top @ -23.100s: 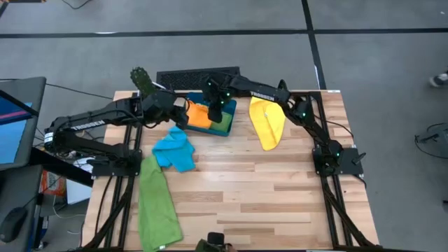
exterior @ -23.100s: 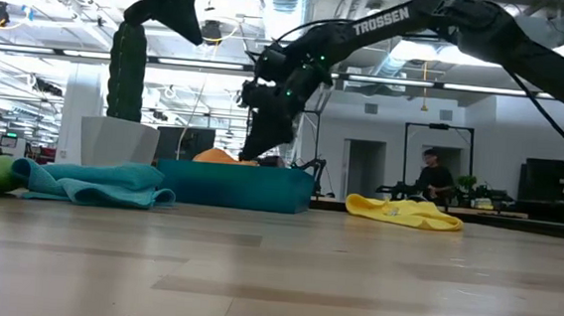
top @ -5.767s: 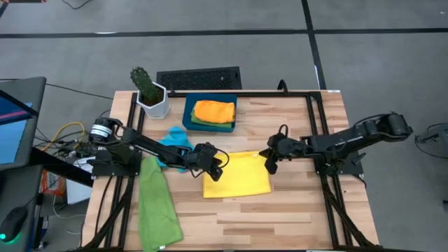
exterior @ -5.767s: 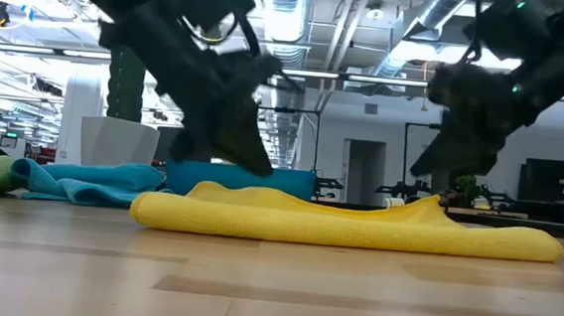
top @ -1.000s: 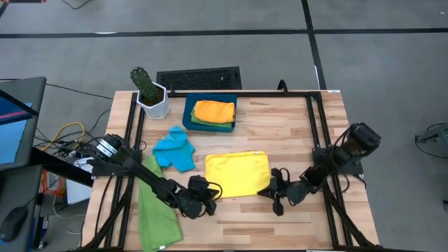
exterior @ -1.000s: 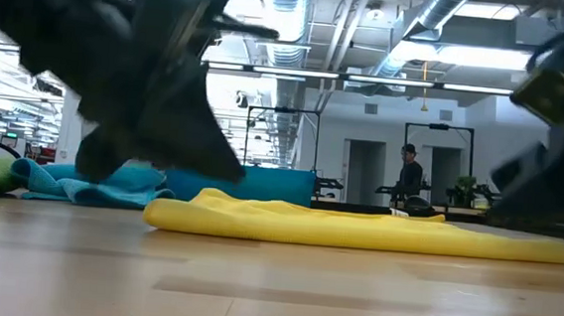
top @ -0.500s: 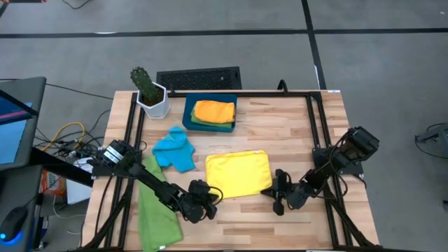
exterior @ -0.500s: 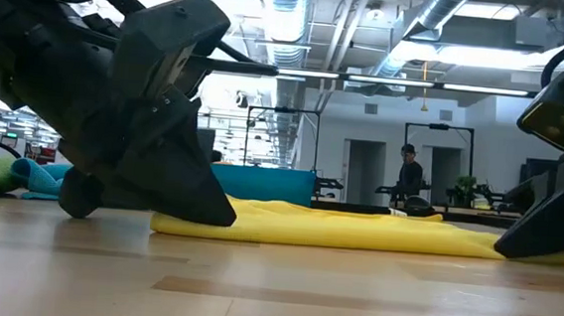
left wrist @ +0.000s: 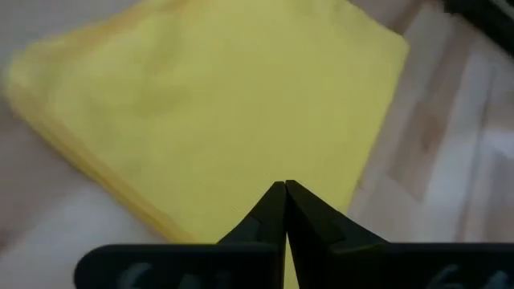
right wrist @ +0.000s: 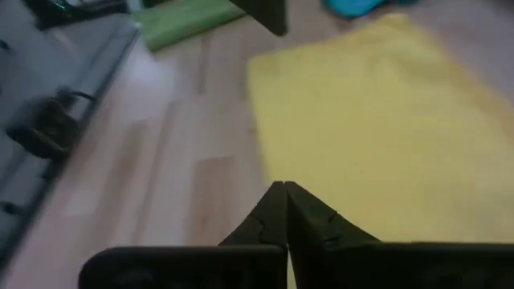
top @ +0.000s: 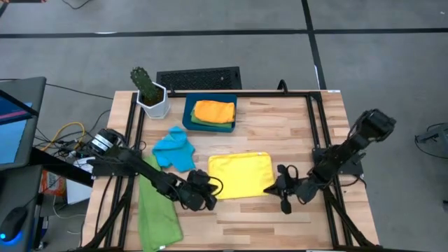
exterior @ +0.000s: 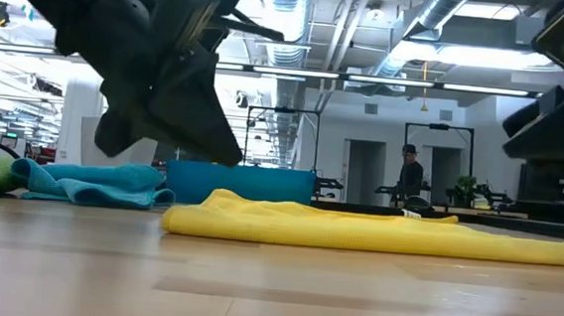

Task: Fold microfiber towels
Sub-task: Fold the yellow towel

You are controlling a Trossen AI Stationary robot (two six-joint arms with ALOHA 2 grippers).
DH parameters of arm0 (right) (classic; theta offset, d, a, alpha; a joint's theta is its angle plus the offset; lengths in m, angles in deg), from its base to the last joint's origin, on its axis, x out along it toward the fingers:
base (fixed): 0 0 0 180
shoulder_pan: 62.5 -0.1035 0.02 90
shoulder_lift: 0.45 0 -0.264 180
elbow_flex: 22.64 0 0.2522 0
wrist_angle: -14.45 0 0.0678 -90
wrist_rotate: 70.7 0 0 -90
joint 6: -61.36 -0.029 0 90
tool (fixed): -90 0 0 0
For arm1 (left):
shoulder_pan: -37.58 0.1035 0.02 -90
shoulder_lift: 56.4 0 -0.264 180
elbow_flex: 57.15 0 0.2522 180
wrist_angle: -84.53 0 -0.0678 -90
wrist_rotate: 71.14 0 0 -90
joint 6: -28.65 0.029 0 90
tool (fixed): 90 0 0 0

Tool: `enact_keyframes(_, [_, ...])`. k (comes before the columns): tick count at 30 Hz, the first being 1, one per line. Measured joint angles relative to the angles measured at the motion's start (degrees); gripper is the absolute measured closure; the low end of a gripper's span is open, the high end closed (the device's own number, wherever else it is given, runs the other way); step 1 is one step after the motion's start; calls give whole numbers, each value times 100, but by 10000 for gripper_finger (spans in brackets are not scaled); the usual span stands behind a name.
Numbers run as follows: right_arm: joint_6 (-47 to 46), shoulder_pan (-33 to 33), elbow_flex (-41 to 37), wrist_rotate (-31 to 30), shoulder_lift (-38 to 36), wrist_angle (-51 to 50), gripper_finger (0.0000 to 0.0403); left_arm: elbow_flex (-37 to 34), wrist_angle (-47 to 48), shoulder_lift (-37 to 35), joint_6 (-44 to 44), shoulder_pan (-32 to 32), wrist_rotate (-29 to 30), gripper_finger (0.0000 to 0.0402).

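A yellow towel lies folded flat on the middle of the wooden table, also seen in the low view as a long low fold. My left gripper hangs shut just above the towel's near left corner, its fingertips over the yellow cloth. At the towel's near right corner my right gripper is shut too, with its fingertips above the towel's edge. Neither touches the cloth. A sky-blue towel lies crumpled to the far left.
A teal tray at the far edge holds a folded orange towel on a green one. A green towel lies flat on the table's near left part. A potted cactus stands at the far left corner.
Both grippers have risen off the table from beside the yellow towel's near corners and now hang clear above it, still shut. The towel lies folded in the middle of the table.
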Motion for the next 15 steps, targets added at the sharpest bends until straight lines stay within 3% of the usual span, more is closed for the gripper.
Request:
enact_keyframes(5, [75, 433, -7, -340, -324, -1463, 386, 0, 852, -182, 19, 367, -236, 401])
enact_keyframes(15, [182, 1733, -161, -170, -313, -1737, 374, 2, 1011, -146, 565, 1172, -78, 402])
